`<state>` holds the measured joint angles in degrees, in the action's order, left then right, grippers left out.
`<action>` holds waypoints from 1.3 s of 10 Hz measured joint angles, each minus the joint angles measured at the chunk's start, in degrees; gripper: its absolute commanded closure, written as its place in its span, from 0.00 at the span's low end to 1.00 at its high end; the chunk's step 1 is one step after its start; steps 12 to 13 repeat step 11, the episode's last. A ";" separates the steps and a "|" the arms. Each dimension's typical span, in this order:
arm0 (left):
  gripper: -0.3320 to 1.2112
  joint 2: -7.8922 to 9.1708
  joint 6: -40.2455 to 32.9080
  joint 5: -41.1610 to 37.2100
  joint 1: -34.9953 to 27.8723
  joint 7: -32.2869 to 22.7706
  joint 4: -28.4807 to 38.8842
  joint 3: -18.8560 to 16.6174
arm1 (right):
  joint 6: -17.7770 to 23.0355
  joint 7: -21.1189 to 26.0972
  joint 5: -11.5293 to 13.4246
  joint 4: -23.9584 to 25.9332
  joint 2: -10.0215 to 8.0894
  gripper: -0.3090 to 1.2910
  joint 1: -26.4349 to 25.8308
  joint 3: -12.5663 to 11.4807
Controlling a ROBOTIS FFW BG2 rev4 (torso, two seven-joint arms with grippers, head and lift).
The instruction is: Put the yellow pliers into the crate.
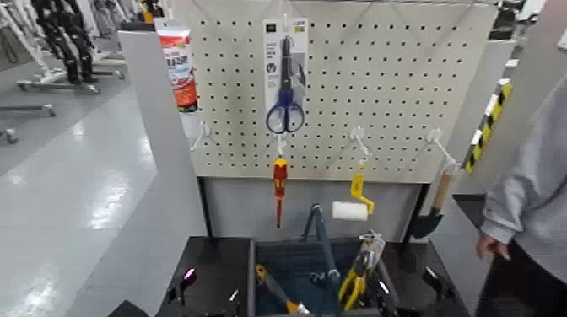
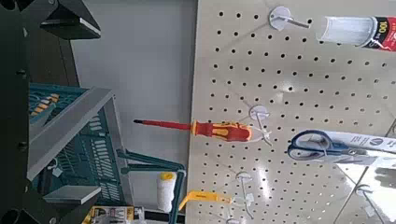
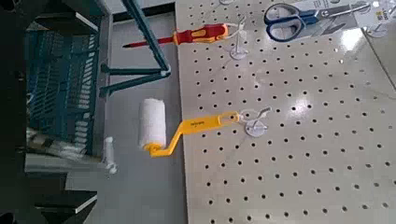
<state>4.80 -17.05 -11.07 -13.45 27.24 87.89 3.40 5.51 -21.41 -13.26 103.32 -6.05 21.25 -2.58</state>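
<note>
The yellow pliers (image 1: 355, 281) on their retail card stand tilted inside the dark blue-grey crate (image 1: 287, 253), against its right side, next to the upright hoop handle (image 1: 319, 232). My right gripper (image 1: 437, 283) sits low, right of the crate and apart from the pliers. Its fingers stand wide apart and hold nothing. My left gripper (image 1: 181, 285) sits low, left of the crate, also open and empty. The crate's lattice wall shows in the left wrist view (image 2: 70, 126) and the right wrist view (image 3: 58, 75).
A slim yellow-handled tool (image 1: 274, 289) lies in the crate. On the pegboard (image 1: 396, 93) hang blue scissors (image 1: 285, 105), a red screwdriver (image 1: 279, 185), a yellow-handled paint roller (image 1: 354, 202) and a hand trowel. A person's grey sleeve and hand (image 1: 489, 244) are at the right.
</note>
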 measured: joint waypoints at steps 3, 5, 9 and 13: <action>0.30 0.04 0.15 -0.06 -0.40 -0.01 0.23 -0.18 | 2.76 3.30 1.92 2.31 0.90 0.26 7.14 0.35; 0.30 0.02 0.41 -0.07 -0.62 -0.03 0.35 -0.26 | 3.61 3.24 2.79 2.85 1.09 0.28 9.30 -0.16; 0.30 -0.44 0.54 0.11 -0.96 -0.08 0.52 -0.76 | 5.60 7.93 5.86 4.44 1.71 0.28 12.37 0.33; 0.30 -0.44 0.68 0.18 -0.97 -0.08 0.60 -0.77 | 5.13 8.69 6.30 5.01 1.70 0.28 12.53 0.42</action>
